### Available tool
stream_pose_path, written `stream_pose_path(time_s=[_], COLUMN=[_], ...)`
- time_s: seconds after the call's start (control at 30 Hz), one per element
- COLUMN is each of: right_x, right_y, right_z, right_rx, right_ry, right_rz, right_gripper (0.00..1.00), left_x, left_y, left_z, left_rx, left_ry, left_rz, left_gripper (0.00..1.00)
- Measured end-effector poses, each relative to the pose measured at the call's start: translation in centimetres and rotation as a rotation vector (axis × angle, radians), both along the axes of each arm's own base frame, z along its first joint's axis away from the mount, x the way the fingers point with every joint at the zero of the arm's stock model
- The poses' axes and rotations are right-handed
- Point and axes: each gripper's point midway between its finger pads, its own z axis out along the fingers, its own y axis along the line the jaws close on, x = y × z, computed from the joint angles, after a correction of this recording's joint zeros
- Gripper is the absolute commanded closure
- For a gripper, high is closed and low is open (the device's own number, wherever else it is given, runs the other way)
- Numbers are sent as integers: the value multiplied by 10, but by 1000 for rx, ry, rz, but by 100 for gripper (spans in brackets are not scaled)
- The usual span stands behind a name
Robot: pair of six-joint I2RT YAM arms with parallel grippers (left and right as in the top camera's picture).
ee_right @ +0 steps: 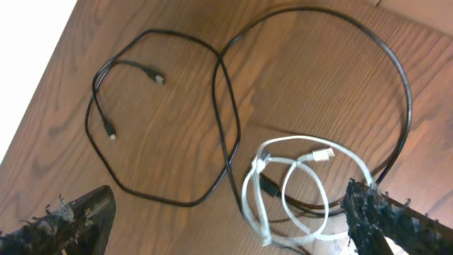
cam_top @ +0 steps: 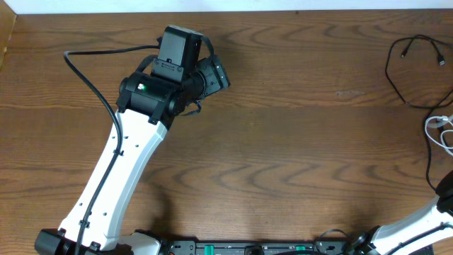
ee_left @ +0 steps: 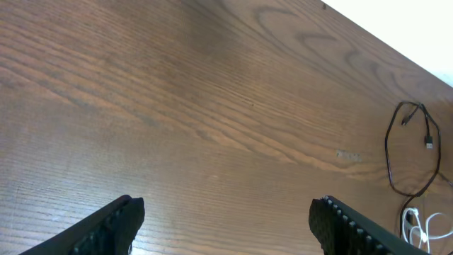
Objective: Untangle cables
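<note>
- Overhead: the black cable (cam_top: 388, 73) loops at the far right of the tabletop (cam_top: 283, 142), and the white cable (cam_top: 433, 127) sits bunched just nearer, at the right edge.
- Left wrist: the left claw (ee_left: 226, 209) is spread apart, gripping nothing.
- Right wrist: the right claw (ee_right: 226, 198) is wide apart over the white coil, with a black strand crossing it.

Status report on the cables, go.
Left tool open, empty, far from cables. Right tool open, above both. White cable coiled across black cable. No obstruction seen.
</note>
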Motion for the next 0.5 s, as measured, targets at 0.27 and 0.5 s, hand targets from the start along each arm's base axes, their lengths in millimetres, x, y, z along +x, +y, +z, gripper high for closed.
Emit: stream_pose_path(time_s=[0.27, 0.5], right_x=[14, 20], right_y=[44, 159], right_z=[22, 77], right_rx=[118, 147], right_ry=[-119, -207], right_rz=[183, 597], right_gripper=[1, 1], left_x=[3, 5], left_y=[-1, -2], left_z=[3, 5], left_rx=[60, 201], left_ry=[-49, -131], left_rz=[-90, -283], left_gripper=[20, 2])
